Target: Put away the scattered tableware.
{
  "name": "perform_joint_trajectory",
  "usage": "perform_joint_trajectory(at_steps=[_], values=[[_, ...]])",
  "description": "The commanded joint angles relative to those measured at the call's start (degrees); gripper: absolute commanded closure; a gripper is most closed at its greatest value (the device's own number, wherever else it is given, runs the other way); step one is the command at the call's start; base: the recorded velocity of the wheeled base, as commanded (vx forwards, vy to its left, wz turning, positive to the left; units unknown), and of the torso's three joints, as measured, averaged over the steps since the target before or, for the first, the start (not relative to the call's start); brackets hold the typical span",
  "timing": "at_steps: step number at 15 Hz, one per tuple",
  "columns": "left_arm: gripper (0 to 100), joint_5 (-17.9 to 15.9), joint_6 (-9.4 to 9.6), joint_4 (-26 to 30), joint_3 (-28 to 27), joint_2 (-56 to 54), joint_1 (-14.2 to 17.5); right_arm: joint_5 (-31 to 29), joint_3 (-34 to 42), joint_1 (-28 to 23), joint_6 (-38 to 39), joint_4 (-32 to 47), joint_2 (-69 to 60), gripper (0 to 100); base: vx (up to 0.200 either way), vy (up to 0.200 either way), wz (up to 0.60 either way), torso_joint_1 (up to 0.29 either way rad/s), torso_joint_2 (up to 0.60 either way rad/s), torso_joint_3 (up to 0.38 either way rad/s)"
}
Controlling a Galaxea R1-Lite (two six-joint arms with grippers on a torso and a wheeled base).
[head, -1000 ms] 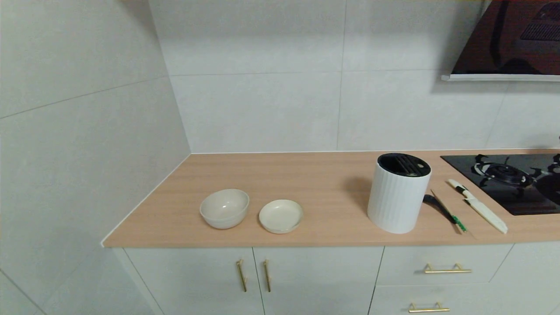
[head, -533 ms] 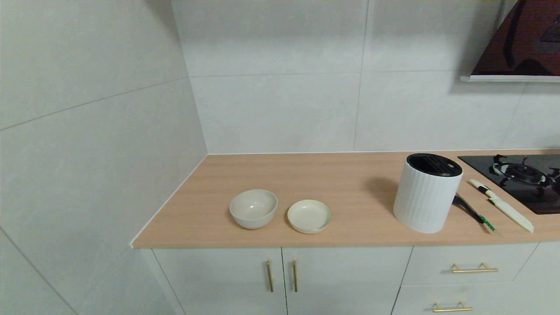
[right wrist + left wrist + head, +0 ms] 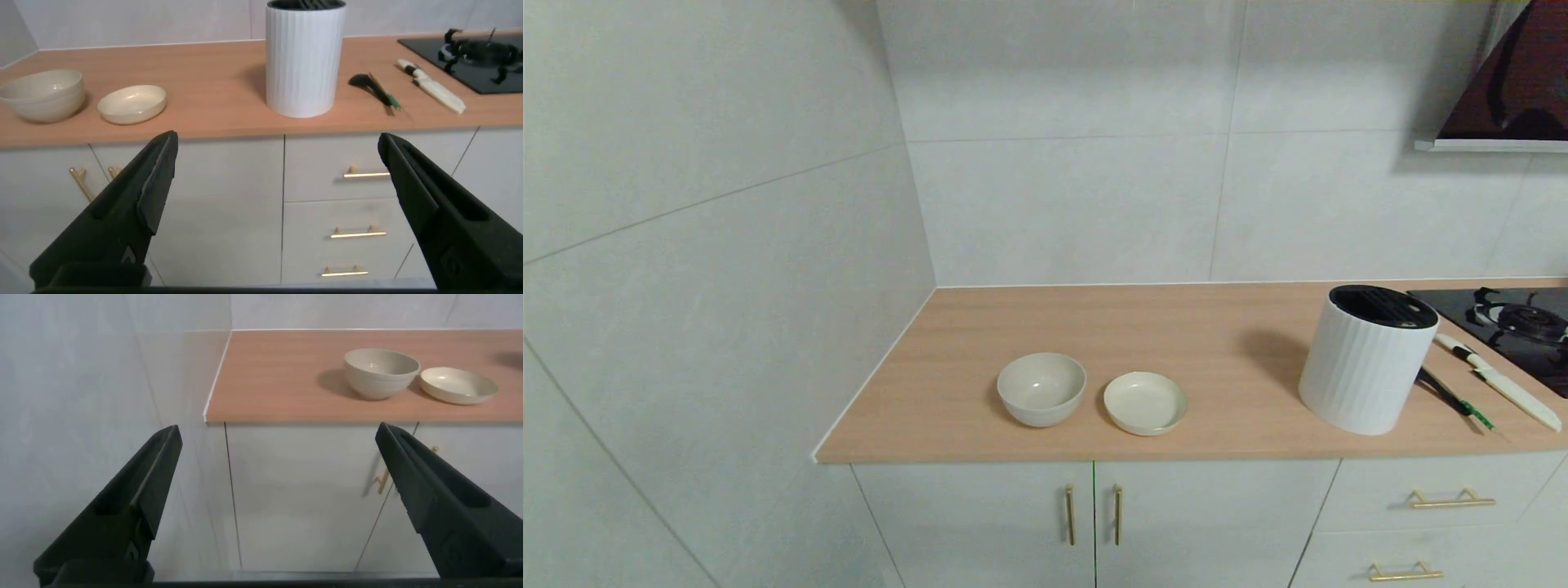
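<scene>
Bowl: pale ceramic bowl (image 3: 1041, 389) upright on the wooden countertop (image 3: 1111, 327), near the front edge, left of centre.
Dish: shallow cream dish (image 3: 1145, 402) just right of the bowl, close beside it; a narrow gap seems to separate them.
Holder: white ribbed utensil holder (image 3: 1366, 363) with a black slotted top, well right of the dish.
Cutlery: dark spoon-like utensil (image 3: 1441, 388) and thin stick with a green band (image 3: 1474, 411) lie just right of the holder. White knife (image 3: 1499, 390) lies beyond them, beside the gas hob (image 3: 1519, 314), handle at the far end.
Left gripper: left gripper (image 3: 275, 437) has its fingers spread wide, nothing between them. It sits low in front of the cabinet doors (image 3: 327, 498), short of the counter.
Right gripper: right gripper (image 3: 276, 139) is also spread wide and empty, facing the drawers (image 3: 359, 204) below the holder.
Handling, crockery: likely rigid, glazed, slick and chippable. The bowl looks moderately heavy, the dish lighter.
Hold, crockery: pinch over the rim, one finger inside and one outside. The dish's low wall gives little purchase.
Handling, cutlery: light, stiff and thin, lying flat. They would be hard to get under.
Hold, cutlery: take the knife by the handle, blade down into a slot.
Risk: a rim slipping from the pads, or the holder being nudged.
</scene>
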Motion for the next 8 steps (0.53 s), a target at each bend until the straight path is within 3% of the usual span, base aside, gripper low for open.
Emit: perform_joint_trajectory(at_steps=[1,8], values=[[0,0.0,-0.02,0.0,0.0,0.0,-0.1,0.0,0.0,0.0,0.0,0.0,0.1,0,0.0,0.0,0.0,0.0,0.0,0.0],[0,0.0,-0.02,0.0,0.0,0.0,-0.1,0.0,0.0,0.0,0.0,0.0,0.0,0,0.0,0.0,0.0,0.0,0.0,0.0]])
